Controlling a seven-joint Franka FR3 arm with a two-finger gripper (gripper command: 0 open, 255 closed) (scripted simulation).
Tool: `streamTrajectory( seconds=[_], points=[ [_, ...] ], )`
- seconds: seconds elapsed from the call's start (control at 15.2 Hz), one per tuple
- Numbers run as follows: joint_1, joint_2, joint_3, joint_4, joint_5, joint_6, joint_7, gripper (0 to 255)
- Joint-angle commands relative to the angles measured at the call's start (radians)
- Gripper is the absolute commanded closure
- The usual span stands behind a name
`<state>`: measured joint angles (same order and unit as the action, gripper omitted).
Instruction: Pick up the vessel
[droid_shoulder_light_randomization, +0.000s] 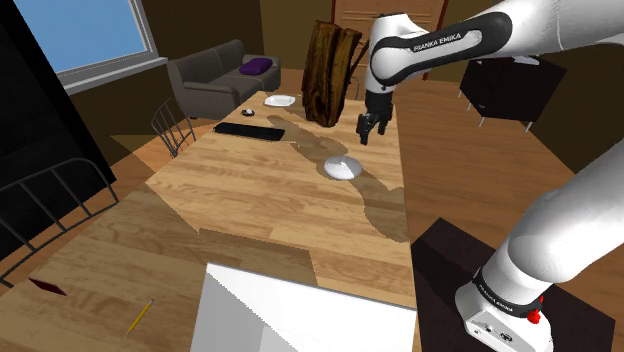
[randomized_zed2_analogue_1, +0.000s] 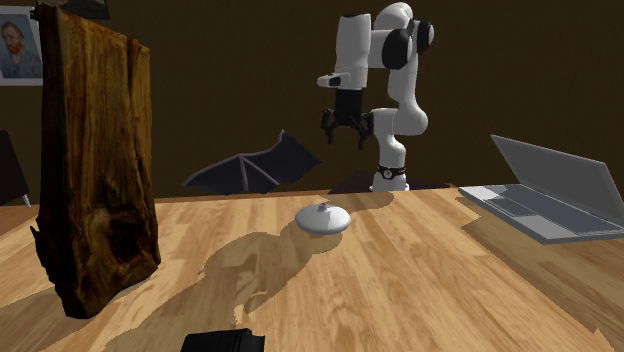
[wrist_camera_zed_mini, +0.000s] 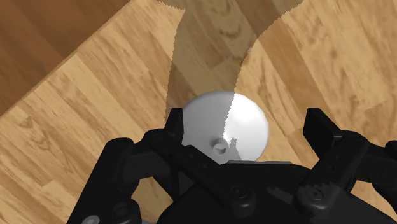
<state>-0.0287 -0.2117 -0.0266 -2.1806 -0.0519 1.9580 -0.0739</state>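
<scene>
Fingers (wrist_camera_zed_mini: 321, 130): two, black, spread wide, nothing between them touching either one. Gripper (droid_shoulder_light_randomization: 370, 128): pointing down, hanging in the air well above the surface (droid_shoulder_light_randomization: 250, 190), apart from everything on it; in the second exterior view the gripper (randomized_zed2_analogue_1: 343, 128) stands above the task's thing and a little to that view's right. Vessel (droid_shoulder_light_randomization: 341, 168): white, low and rounded, with a small knob at its crown, resting upright on the light wood planks near the middle of the surface; in the wrist view the vessel (wrist_camera_zed_mini: 222, 121) lies between the two open fingers but far below them, half in the arm's shadow. Slab of dark rough wood (droid_shoulder_light_randomization: 330, 70): standing on end, beyond the vessel in the shoulder view, well apart from it. Black keyboard (droid_shoulder_light_randomization: 248, 130) and small white dish (droid_shoulder_light_randomization: 279, 100): toward the shoulder view's left, clear of the approach. Grey laptop (randomized_zed2_analogue_1: 550, 195): open, at the second exterior view's right, near the stand. Step in hand, by judgement: approach, with alignment over the vessel roughly made and the grasp not yet begun. Next move, by judgement: a straight descent, fingers kept wide until they flank the small knob at the crown, then a close across it; the knob may slip if clasped too high.
</scene>
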Motion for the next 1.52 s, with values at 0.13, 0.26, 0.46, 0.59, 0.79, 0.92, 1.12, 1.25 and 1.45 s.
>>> streamTrajectory(
  seconds=[0.13,0.26,0.46,0.59,0.79,0.92,1.12,1.25,1.45],
  points=[
    [-0.003,0.162,-0.014,0.096,0.026,0.056,-0.036,0],
    [-0.006,0.241,-0.017,0.151,0.041,0.075,-0.055,0],
    [-0.012,0.361,-0.019,0.245,0.064,0.093,-0.081,0],
    [-0.017,0.442,-0.018,0.314,0.08,0.099,-0.098,0],
    [-0.02,0.478,-0.017,0.324,0.085,0.123,-0.104,0],
    [-0.02,0.489,-0.016,0.312,0.086,0.147,-0.105,0],
    [-0.02,0.507,-0.016,0.295,0.088,0.182,-0.106,0],
    [-0.02,0.511,-0.016,0.292,0.088,0.188,-0.106,0],
    [-0.02,0.51,-0.016,0.286,0.088,0.193,-0.107,255]
  ],
)
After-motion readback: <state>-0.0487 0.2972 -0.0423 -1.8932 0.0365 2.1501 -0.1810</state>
